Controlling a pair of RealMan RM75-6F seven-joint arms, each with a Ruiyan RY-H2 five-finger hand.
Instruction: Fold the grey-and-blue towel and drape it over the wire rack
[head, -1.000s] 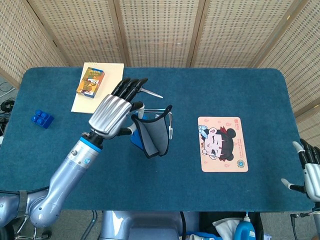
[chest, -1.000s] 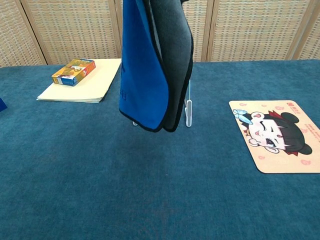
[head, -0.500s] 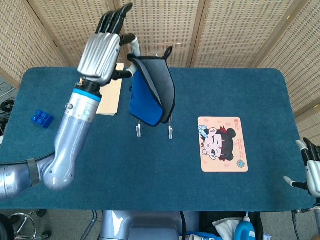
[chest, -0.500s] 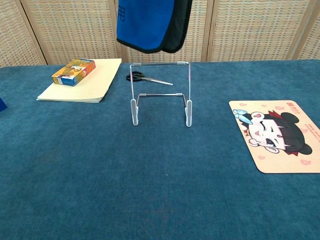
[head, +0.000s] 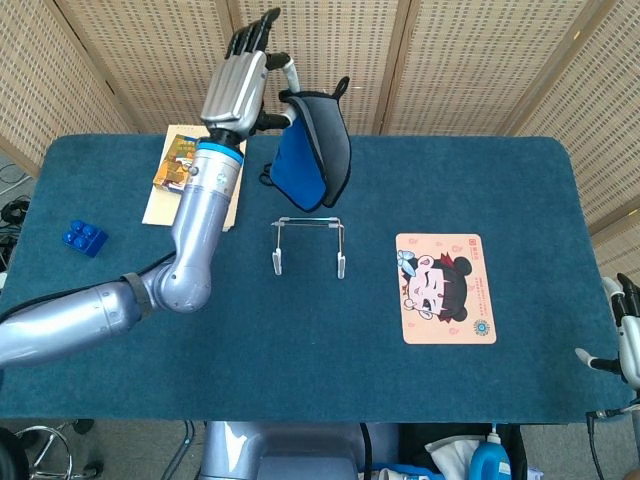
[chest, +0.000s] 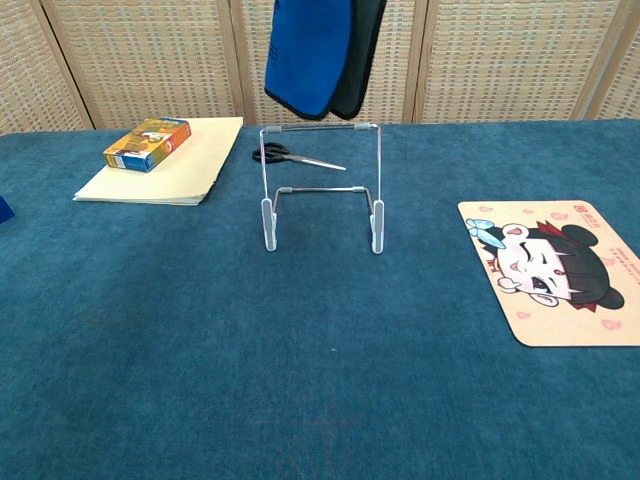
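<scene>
The folded grey-and-blue towel (head: 312, 152) hangs in the air, blue side toward the left, grey on the right. My left hand (head: 245, 80) pinches its top edge high above the far side of the table, the other fingers pointing up. In the chest view the towel (chest: 318, 55) dangles from the top of the frame, behind and above the wire rack (chest: 321, 188). The wire rack (head: 308, 243) stands bare near the table's middle. My right hand (head: 627, 340) hovers at the right edge of the head view, fingers apart, holding nothing.
A cartoon mat (head: 445, 288) lies right of the rack. Scissors (chest: 292, 156) lie behind the rack. A small box (head: 179, 162) rests on cream paper (chest: 170, 170) at the far left. Blue toy bricks (head: 84, 238) sit near the left edge.
My left hand has lifted the towel up off the rack area and carried it farther back. The rack and scissors now show uncovered. My right hand sank slightly lower.
</scene>
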